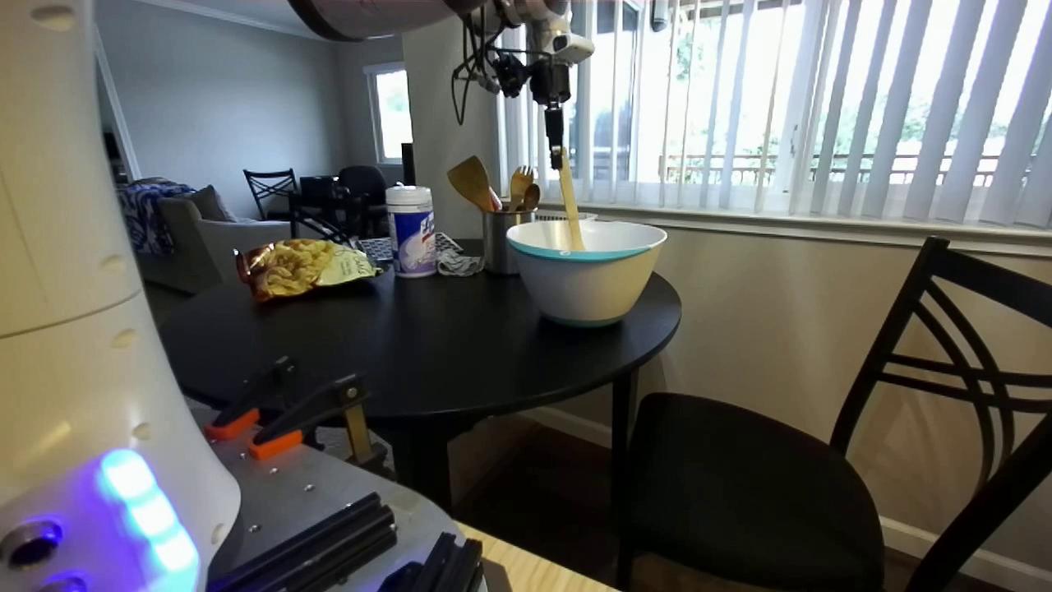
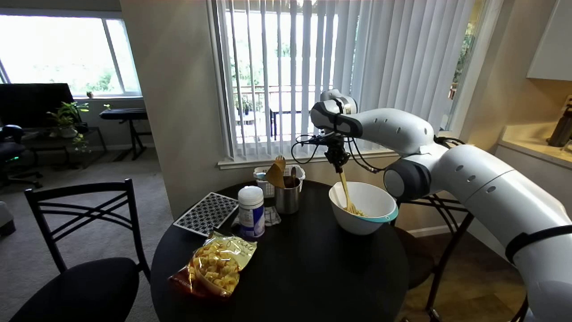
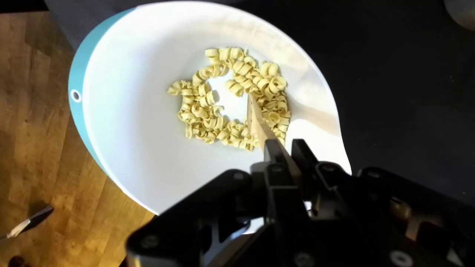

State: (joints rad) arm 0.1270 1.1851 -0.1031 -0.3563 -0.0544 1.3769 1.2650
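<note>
My gripper (image 3: 288, 152) is shut on the handle of a long wooden utensil (image 3: 257, 120), which runs between its two fingers. Curly yellow pasta (image 3: 202, 111) lies in a rough ring on the bottom of a white bowl (image 3: 122, 96) with a turquoise rim section. The utensil's lower end stands among the pasta on one side of that ring. In both exterior views the gripper (image 1: 557, 156) hangs above the bowl (image 1: 585, 284), and the utensil (image 2: 344, 188) slants down into it. Its head appears edge-on from the wrist, so its full shape is hard to tell.
On the round black table (image 2: 313, 264) are a shiny snack bag (image 2: 219, 264), a wipes canister (image 2: 251, 210), a metal utensil holder (image 2: 287, 200), a white basket (image 2: 264, 185) and a patterned panel (image 2: 208, 213). Black chairs (image 1: 740, 485) stand around; blinds (image 2: 397, 67) hang behind.
</note>
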